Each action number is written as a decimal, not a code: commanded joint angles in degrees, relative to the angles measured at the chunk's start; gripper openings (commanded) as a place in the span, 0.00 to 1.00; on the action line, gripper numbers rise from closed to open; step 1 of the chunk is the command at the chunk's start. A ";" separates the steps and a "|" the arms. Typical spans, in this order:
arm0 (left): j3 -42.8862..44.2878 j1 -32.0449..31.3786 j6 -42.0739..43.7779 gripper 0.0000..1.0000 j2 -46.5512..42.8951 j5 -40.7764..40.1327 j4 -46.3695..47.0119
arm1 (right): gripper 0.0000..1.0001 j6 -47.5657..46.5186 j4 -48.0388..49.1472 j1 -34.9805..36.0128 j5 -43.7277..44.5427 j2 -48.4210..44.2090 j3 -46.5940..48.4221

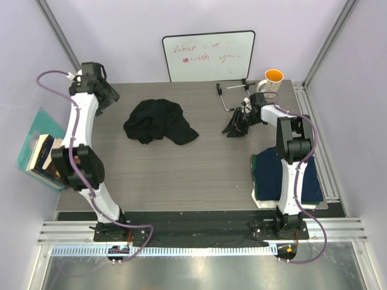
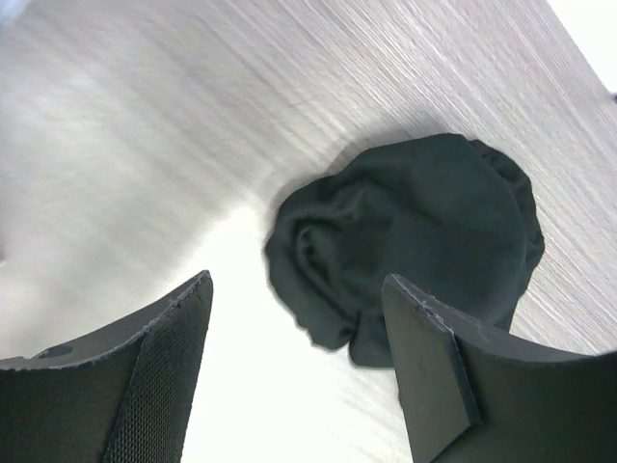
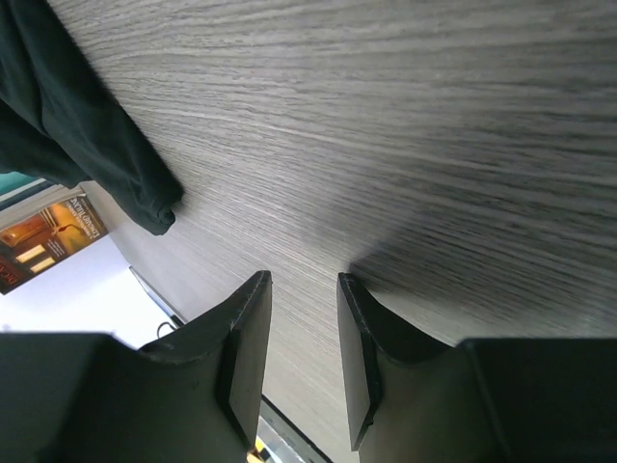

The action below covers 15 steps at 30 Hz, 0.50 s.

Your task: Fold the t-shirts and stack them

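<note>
A black t-shirt (image 1: 158, 121) lies crumpled in a heap at the back middle of the table. In the left wrist view this t-shirt (image 2: 415, 241) lies beyond the fingertips. My left gripper (image 1: 110, 98) hangs to the heap's left, apart from it. There the left gripper (image 2: 299, 280) is open, with only table between its fingers. My right gripper (image 1: 233, 128) hovers right of the heap, fingers (image 3: 253, 328) parted over bare wood, and the right gripper (image 3: 303, 278) holds nothing. A folded navy t-shirt stack (image 1: 269, 175) sits at the right front, partly hidden by the right arm.
Books (image 1: 42, 154) with colourful covers stick out at the table's left edge, beside the left arm. A whiteboard (image 1: 208, 55) leans on the back wall. An orange-lined cup (image 1: 273, 78) and a thin metal stand (image 1: 233, 93) are at the back right.
</note>
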 commanded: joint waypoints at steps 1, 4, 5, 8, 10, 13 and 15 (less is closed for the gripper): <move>-4.10 0.19 -1.38 0.73 -8.39 -4.91 -9.11 | 0.39 -0.65 0.18 0.13 1.85 -0.62 3.03; -12.53 0.19 -2.17 0.72 -16.63 -4.91 -8.15 | 0.38 -0.30 0.18 0.13 1.68 0.35 4.35; -17.07 0.19 -2.17 0.72 -18.77 -4.73 -6.32 | 0.38 -0.47 0.18 0.22 1.67 0.53 4.53; -23.60 0.19 -2.08 0.72 -27.80 -5.69 -3.06 | 0.38 -0.39 0.53 0.22 1.32 0.97 4.36; -24.94 0.19 -2.08 0.72 -30.38 -6.31 -3.31 | 0.38 -0.30 1.06 0.22 0.80 0.62 3.83; -26.52 0.19 -2.86 0.76 -32.85 -8.15 -5.50 | 0.38 0.23 2.03 0.22 0.18 0.44 2.95; -28.01 0.46 -3.31 0.76 -33.64 -8.95 -6.57 | 0.38 0.76 2.47 0.22 -0.26 0.18 2.77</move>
